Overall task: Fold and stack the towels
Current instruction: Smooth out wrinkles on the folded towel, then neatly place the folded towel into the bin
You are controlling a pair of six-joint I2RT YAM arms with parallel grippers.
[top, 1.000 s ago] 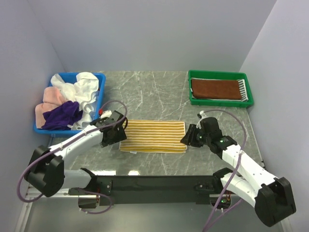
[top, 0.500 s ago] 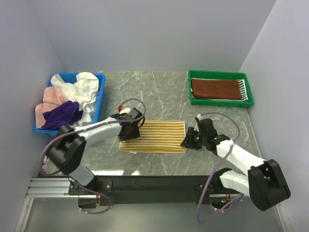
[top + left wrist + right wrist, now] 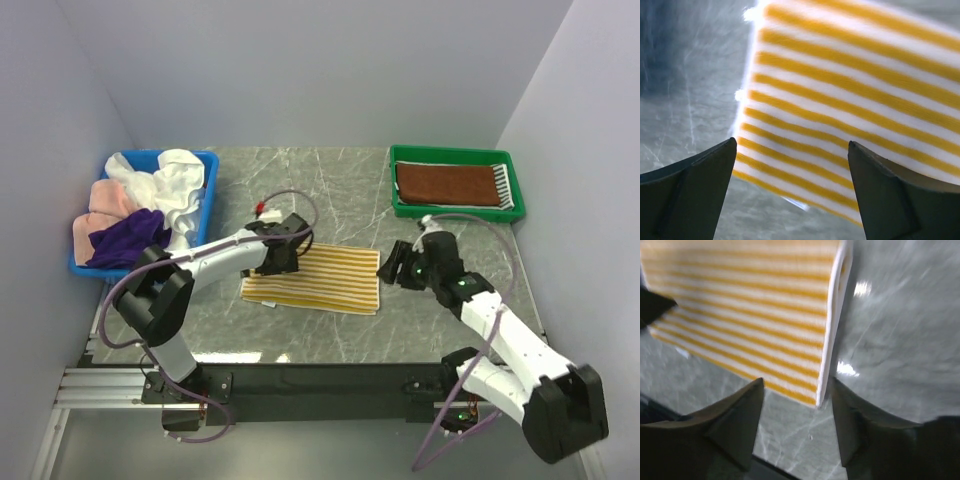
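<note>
A yellow-white striped towel (image 3: 315, 277) was seen folded into a flat strip near the middle of the marble table (image 3: 330, 190), lying slightly skewed, with a white border along its right edge. A brown towel (image 3: 445, 184) was laid flat in the green tray (image 3: 455, 213) at the far right. White, pink and purple towels (image 3: 150, 205) were heaped in the blue bin (image 3: 208, 200) at the far left. The left arm was stretched across, and the left gripper (image 3: 283, 262) was hung over the strip's left end, jaws spread wide, nothing held. The right gripper (image 3: 392, 265) was poised just beside the right end, likewise parted and empty.
</note>
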